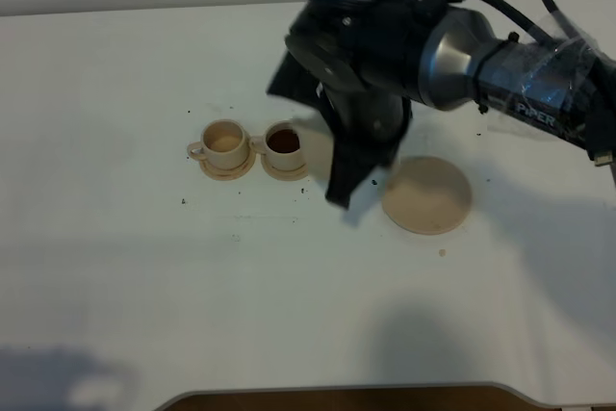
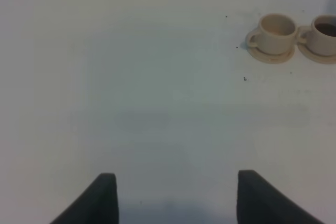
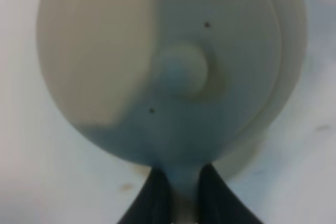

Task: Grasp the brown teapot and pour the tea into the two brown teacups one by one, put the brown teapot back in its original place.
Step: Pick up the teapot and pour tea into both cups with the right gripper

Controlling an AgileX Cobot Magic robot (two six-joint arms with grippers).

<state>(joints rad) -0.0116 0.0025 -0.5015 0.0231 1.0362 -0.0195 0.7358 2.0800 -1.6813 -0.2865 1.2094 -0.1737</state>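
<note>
Right gripper (image 3: 182,184) pinches the handle of the squat pale tan ceramic teapot (image 3: 173,72), which is off the wide flat tan saucer (image 1: 426,195) and hidden under the arm in the high view. Small tan ceramic teacup nearer the arm (image 1: 284,142) holds dark tea. Farther teacup (image 1: 224,143) looks unfilled. Left gripper (image 2: 176,195) spread, idle. Judged about halfway: second pour and return left.

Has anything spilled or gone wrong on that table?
A little messy: small dark specks lie scattered on the table around the pale teacup and the tea-filled teacup, perhaps stray tea bits. Both stand upright.
</note>
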